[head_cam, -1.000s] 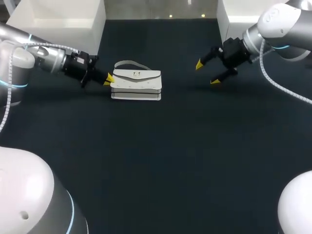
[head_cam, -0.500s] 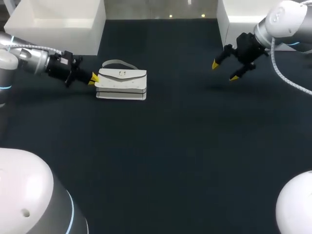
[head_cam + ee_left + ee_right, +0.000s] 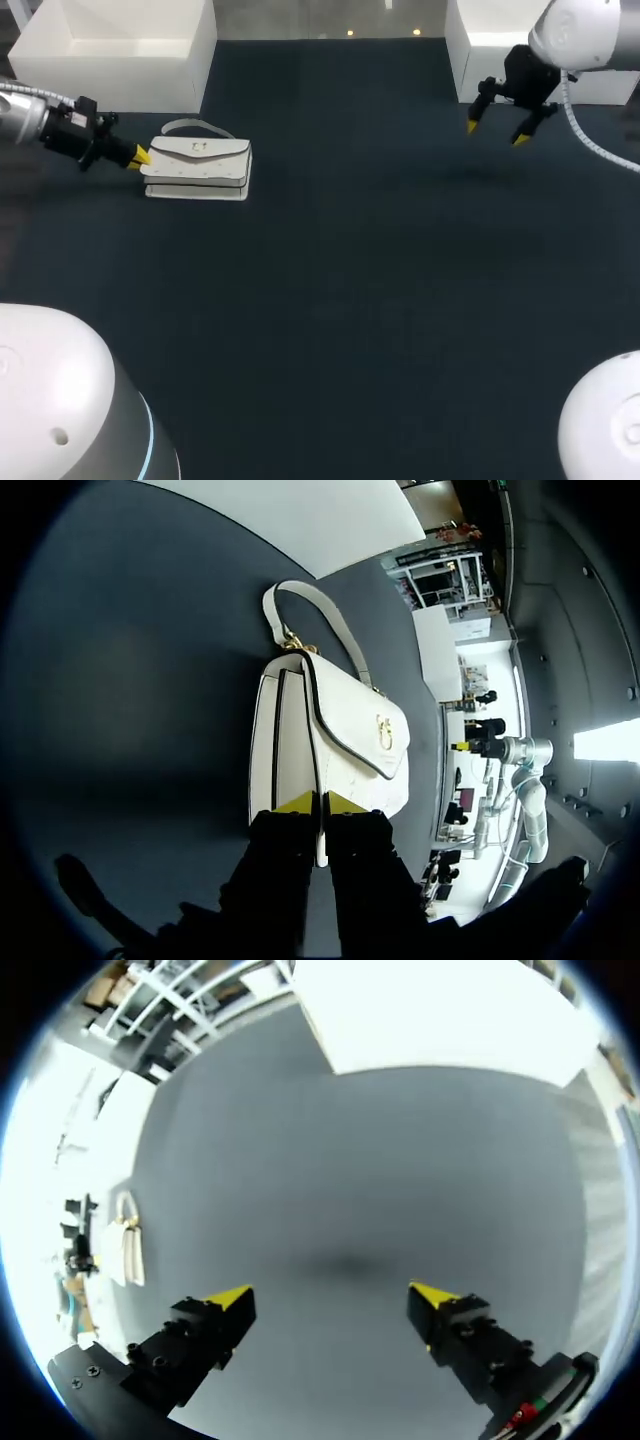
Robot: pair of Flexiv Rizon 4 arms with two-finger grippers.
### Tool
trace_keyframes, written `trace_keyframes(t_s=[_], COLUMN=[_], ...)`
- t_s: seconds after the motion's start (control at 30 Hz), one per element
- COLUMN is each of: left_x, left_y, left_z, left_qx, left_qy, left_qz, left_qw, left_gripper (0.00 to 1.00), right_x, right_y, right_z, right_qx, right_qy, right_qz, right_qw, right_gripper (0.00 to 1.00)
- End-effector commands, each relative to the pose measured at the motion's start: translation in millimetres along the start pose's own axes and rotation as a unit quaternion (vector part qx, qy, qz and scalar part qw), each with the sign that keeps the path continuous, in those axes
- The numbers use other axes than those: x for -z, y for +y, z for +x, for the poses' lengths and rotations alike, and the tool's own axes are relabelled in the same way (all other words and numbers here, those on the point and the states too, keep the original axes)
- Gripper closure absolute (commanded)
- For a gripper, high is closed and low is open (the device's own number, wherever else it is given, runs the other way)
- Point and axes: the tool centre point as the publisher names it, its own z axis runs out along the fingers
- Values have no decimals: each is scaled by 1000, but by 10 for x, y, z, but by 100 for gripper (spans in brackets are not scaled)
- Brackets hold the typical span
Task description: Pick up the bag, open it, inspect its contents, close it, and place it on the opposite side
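A white handbag (image 3: 198, 168) with a dark-edged flap, a gold clasp and a short strap lies on the dark table at the far left. My left gripper (image 3: 140, 157) is shut on the bag's left end. In the left wrist view the bag (image 3: 340, 730) stretches away from the gripper (image 3: 320, 802), whose yellow tips pinch a thin edge of it. My right gripper (image 3: 496, 132) hangs open above the table's far right, holding nothing. The right wrist view shows its fingers wide apart (image 3: 335, 1298) over bare table, with the bag (image 3: 128, 1248) small and far off.
A white box (image 3: 120, 50) stands at the back left, just behind the bag. Another white box (image 3: 480, 55) stands at the back right, close to the right gripper. The dark table surface (image 3: 350, 300) spreads across the middle and front.
The left gripper has dragged the bag leftward across the table. My right arm has pulled back to the right and away, still open.
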Motion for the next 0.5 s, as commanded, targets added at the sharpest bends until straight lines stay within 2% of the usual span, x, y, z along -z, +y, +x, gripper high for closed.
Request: trace_keyframes(t_s=[0.03,0.3,0.5], left_x=[210,464,643], left_y=[3,-28,-87], left_z=[-155,-425,-577], left_qx=[3,8,10], left_qy=[-5,-22,-23], left_qz=[3,13,20], left_qw=[1000,1000,999], left_gripper=[100,100,100], right_x=[97,238,283], right_y=[8,119,142], right_z=[-28,-145,-164], right_qx=[3,3,0], right_qy=[-41,-93,-107], right_qz=[-6,-1,6], right_qw=[999,996,994], right_gripper=[0,0,0])
